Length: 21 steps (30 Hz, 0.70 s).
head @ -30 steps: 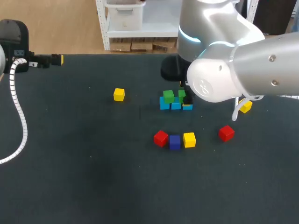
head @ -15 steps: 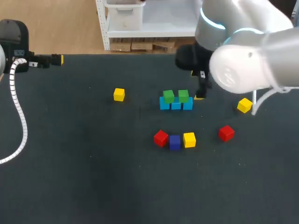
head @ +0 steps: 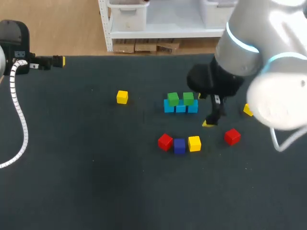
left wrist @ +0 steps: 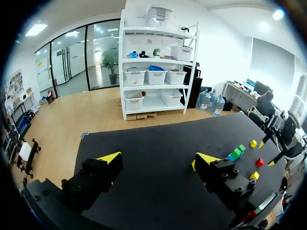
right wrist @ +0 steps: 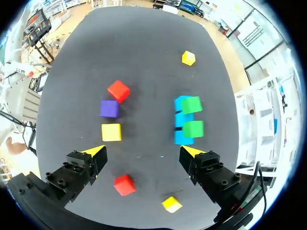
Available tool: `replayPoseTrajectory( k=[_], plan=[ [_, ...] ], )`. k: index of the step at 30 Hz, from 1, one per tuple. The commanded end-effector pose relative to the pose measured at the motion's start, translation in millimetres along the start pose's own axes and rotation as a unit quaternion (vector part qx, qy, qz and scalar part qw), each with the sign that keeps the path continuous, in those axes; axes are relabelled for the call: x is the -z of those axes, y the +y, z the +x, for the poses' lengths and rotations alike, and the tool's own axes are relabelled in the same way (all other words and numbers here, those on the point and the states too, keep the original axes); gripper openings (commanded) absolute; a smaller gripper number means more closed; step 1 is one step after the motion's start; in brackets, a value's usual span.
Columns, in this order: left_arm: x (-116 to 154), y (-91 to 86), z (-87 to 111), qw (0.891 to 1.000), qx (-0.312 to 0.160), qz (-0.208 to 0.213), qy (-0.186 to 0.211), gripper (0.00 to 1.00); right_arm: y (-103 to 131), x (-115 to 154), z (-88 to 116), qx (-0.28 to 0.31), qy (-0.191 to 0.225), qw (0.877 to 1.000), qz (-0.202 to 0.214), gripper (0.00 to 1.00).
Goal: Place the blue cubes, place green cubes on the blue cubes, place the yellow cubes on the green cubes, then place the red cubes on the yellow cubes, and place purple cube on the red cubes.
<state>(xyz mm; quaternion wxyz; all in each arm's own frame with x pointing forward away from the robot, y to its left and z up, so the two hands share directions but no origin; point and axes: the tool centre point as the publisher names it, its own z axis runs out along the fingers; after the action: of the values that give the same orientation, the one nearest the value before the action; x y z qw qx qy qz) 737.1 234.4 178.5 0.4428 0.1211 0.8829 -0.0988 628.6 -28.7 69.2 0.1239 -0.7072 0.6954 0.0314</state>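
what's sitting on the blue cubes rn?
Two green cubes sit side by side on the row of three blue cubes. Nothing is on the greens. They cover most of the blue tops, and each green bridges a joint between two blues.

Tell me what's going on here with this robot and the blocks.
Cubes are being stacked by colour. Three blue cubes sit in a row with two green cubes on top. The right gripper hangs open and empty beside them. Three yellow cubes, two red cubes and the purple cube lie loose. The left gripper is open and empty, away from the cubes.
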Motion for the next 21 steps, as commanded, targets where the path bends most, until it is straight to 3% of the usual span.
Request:
replayPoseTrajectory(
  k=[1,5,21],
  plan=[
    [0,3.8,0.0,1.0,-0.001,0.014,-0.001,1.0,38,-9,-3,0.002,0.003,0.999,0.048,1.0],
    [0,3.8,0.0,1.0,-0.001,0.014,-0.001,1.0,46,-20,-7,0.01,0.003,0.999,0.032,1.0],
    [0,3.8,0.0,1.0,-0.001,0.014,-0.001,1.0,36,-57,-9,0.017,0.019,1.0,-0.004,1.0]
  ],
)
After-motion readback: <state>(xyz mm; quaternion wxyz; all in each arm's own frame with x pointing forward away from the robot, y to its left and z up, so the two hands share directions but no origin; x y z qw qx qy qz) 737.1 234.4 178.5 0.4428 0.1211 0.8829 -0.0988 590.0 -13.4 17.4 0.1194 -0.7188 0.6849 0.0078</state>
